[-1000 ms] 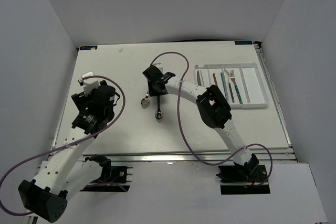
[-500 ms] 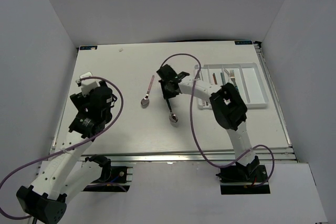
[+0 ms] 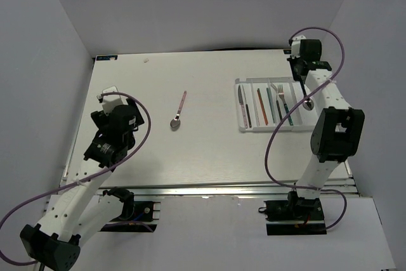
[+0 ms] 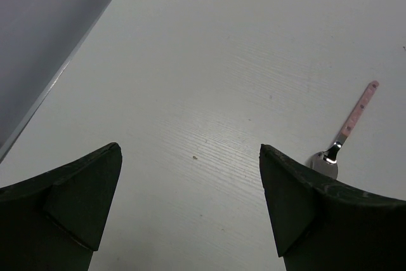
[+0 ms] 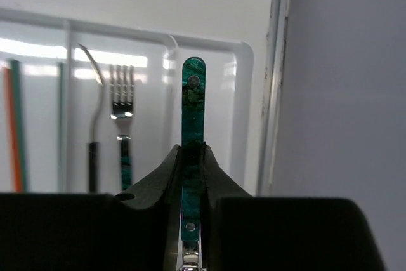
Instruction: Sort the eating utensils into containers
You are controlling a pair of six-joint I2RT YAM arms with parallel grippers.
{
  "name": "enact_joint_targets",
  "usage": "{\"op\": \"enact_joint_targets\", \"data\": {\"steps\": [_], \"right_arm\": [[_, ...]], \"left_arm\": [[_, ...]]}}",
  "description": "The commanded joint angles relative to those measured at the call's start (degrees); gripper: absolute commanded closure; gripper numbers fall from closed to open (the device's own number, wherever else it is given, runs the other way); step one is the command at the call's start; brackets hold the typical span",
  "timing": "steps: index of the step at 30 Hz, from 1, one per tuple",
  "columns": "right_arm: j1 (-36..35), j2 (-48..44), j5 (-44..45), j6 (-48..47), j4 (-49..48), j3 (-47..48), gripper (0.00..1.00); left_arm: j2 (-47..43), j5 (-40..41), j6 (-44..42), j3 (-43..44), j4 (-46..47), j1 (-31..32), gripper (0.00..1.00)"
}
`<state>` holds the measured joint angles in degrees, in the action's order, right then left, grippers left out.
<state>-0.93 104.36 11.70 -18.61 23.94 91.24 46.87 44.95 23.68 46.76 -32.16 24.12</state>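
A flat white tray [image 3: 315,123] with long parallel compartments lies at the right of the table. It holds a knife [image 3: 242,103], an orange chopstick [image 3: 259,105] and forks [image 3: 283,103]. My right gripper [image 3: 303,75] is shut on a teal-handled spoon [image 3: 308,102], held above the tray's rightmost compartment. In the right wrist view the teal handle [image 5: 193,103] sticks out past my shut gripper [image 5: 193,152], beside a fork [image 5: 122,118]. A pink-handled spoon [image 3: 178,112] lies on the table's middle. My left gripper [image 3: 117,113] is open and empty, left of it; the left wrist view shows the gripper [image 4: 190,150] and the pink spoon [image 4: 352,125].
The right wall [image 5: 342,93] stands close beside the tray's right rim [image 5: 244,80]. The left wall [image 4: 44,30] runs along the table's left edge near my left gripper. The purple cable [image 3: 279,125] of the right arm hangs across the tray's front.
My right arm has swung from the table's middle to the far right, carrying the teal spoon over the tray. The left arm has barely moved. The pink spoon stays put.
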Motion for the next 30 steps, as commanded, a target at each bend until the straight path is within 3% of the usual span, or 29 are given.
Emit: {"op": "enact_joint_targets", "data": {"steps": [1, 5, 15, 16, 18, 19, 22, 23, 25, 30], "right_arm": [[0.31, 3.04, 1.11, -15.04, -4.69, -0.37, 1.0], [3.56, 7.7, 2.97, -15.05, -2.15, 3.33, 1.0], [4.44, 12.35, 4.11, -13.03, -4.96, -0.72, 0.99], [4.62, 12.71, 4.55, -13.03, -5.05, -0.63, 0.93], [5.06, 13.24, 5.08, -12.51, -5.66, -0.98, 0.9], [5.06, 13.24, 5.0, -12.33, -6.1, -1.15, 0.83], [5.67, 13.33, 5.26, -11.1, -7.51, -1.33, 0.76], [5.85, 13.42, 5.26, -10.57, -7.51, -1.07, 0.7], [5.94, 13.68, 5.17, -9.26, -7.16, -0.36, 0.48], [6.03, 12.72, 3.94, -4.95, -4.62, 3.22, 0.4]], "left_arm": [[-2.05, -1.18, -0.57, -0.88, 1.13, -0.04, 0.02], [-1.96, -1.97, -0.74, -0.8, 1.49, -0.04, 0.02], [-0.29, -2.85, -1.09, -0.8, 1.67, -0.04, 0.02], [0.06, -2.94, -1.18, -0.71, 1.66, -0.04, 0.02], [1.02, -3.11, -1.18, -0.53, 1.49, -0.04, 0.02], [1.38, -3.29, -1.18, -0.36, 1.4, -0.04, 0.02], [2.26, -3.46, -1.18, -0.09, 1.4, -0.04, 0.02], [2.61, -3.81, -1.18, 0.08, 1.4, -0.04, 0.02], [3.05, -4.08, -1.18, 0.17, 1.49, -0.04, 0.02], [5.68, -6.7, -1.18, 2.79, 2.54, -0.04, 0.02]]}}
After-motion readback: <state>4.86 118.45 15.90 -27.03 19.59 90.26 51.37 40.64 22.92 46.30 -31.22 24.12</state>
